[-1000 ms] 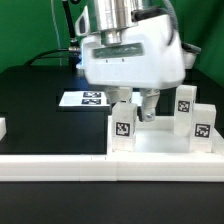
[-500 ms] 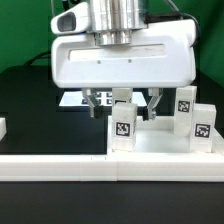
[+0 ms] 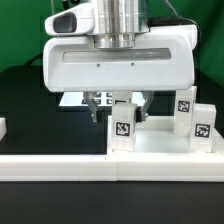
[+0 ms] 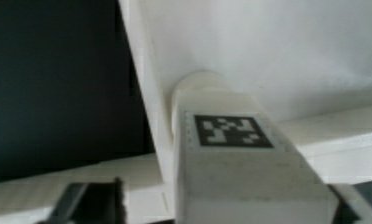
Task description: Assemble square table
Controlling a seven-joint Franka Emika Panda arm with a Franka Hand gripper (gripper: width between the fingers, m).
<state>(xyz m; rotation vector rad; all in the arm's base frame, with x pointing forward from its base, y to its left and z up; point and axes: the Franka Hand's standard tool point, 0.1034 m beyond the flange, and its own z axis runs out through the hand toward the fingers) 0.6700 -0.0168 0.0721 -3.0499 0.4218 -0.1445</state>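
Note:
The white square table top [image 3: 160, 146] lies at the exterior view's right, by the front bar. Four white tagged legs stand on it: two at its left, one behind the other, and two at the right [image 3: 186, 101] [image 3: 202, 123]. My gripper [image 3: 120, 106] hangs over a left leg, open, with one finger [image 3: 97, 106] on each side of it, not touching. In the wrist view the same leg [image 4: 231, 135] rises between my fingers [image 4: 89, 200], with the table top [image 4: 254, 50] behind it.
The marker board [image 3: 72, 99] lies behind my gripper, partly hidden. A long white bar [image 3: 60, 166] edges the black surface at the front. A small white piece [image 3: 2, 127] sits at the exterior view's left edge.
My gripper has turned square to the camera and moved to the exterior view's left, so its fingers now straddle a left leg. The legs have not moved.

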